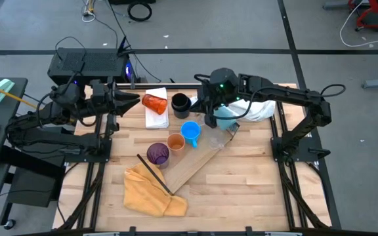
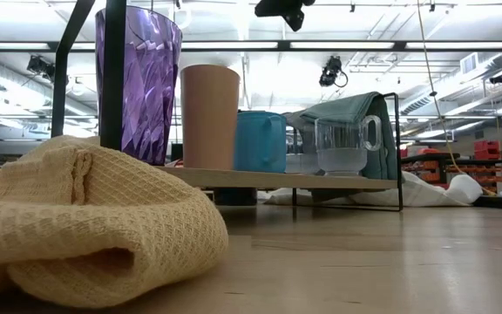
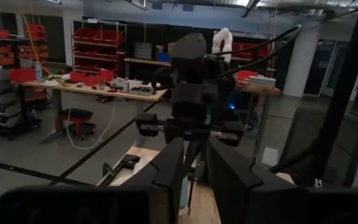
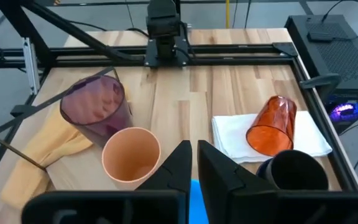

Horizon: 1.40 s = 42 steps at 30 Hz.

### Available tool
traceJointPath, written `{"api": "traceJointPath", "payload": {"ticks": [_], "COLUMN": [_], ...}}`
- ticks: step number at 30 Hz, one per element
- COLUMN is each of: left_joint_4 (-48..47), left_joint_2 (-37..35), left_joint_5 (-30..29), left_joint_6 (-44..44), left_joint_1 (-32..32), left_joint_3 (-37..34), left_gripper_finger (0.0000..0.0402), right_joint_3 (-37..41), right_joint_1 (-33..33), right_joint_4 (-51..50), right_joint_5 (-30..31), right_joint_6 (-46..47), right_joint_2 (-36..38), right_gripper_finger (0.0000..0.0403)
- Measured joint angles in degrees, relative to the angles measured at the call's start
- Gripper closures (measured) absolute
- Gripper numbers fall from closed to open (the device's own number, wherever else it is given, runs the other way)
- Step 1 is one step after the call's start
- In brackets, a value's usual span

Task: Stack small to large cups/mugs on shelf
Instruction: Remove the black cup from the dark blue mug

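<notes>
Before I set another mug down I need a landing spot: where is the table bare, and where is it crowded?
Bare table lies on the near right, bordered by the wooden shelf and the right frame. Crowded: the back middle, where the red-orange tumbler lies on the white pad beside the black mug, under the right gripper. The yellow cloth fills the near left.

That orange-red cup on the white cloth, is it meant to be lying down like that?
It does look odd: the red-orange tumbler lies tipped on its side on the white pad, while the purple cup stands upright.
</notes>
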<state>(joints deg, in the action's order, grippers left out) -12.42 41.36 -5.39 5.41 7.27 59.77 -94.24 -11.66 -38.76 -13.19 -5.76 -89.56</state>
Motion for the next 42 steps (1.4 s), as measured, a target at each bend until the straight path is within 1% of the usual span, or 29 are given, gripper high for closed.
{"api": "traceJointPath", "payload": {"ticks": [4,9,15,20,25,30,36,42], "left_joint_4": [0.1,0.0,0.0,0.0,0.0,-0.1,-0.4,-0.4], "left_joint_2": [-0.1,-0.1,-0.1,-0.1,-0.1,-0.1,-0.1,-0.1], "left_joint_5": [0.0,0.0,0.0,0.0,0.1,0.3,1.1,1.1], "left_joint_6": [-1.2,-1.6,-2.1,-2.1,-2.2,-1.6,-1.5,-1.5], "left_joint_1": [0.0,0.0,0.0,0.0,0.0,0.0,0.0,0.0], "left_joint_3": [0.0,0.0,0.0,0.0,0.0,0.0,0.0,0.0], "left_gripper_finger": [0.0317,0.0316,0.0321,0.0315,0.0308,0.0311,0.0313,0.0308], "right_joint_3": [0.0,0.0,0.0,0.0,0.1,0.1,0.0,0.1], "right_joint_1": [-0.4,-1.0,-1.0,-1.0,-1.0,-0.9,-0.9,-0.9], "right_joint_4": [-0.2,-0.2,-0.2,-0.2,-0.2,-0.3,-0.4,-2.6], "right_joint_5": [0.0,0.0,0.7,1.2,1.1,1.1,1.1,1.1], "right_joint_6": [0.3,4.4,6.9,8.0,7.7,8.4,8.4,5.8], "right_joint_2": [0.0,0.0,0.0,0.0,-0.7,-1.2,-1.2,-1.7], "right_gripper_finger": [0.0368,0.037,0.037,0.037,0.0361,0.0352,0.0351,0.0346]}}
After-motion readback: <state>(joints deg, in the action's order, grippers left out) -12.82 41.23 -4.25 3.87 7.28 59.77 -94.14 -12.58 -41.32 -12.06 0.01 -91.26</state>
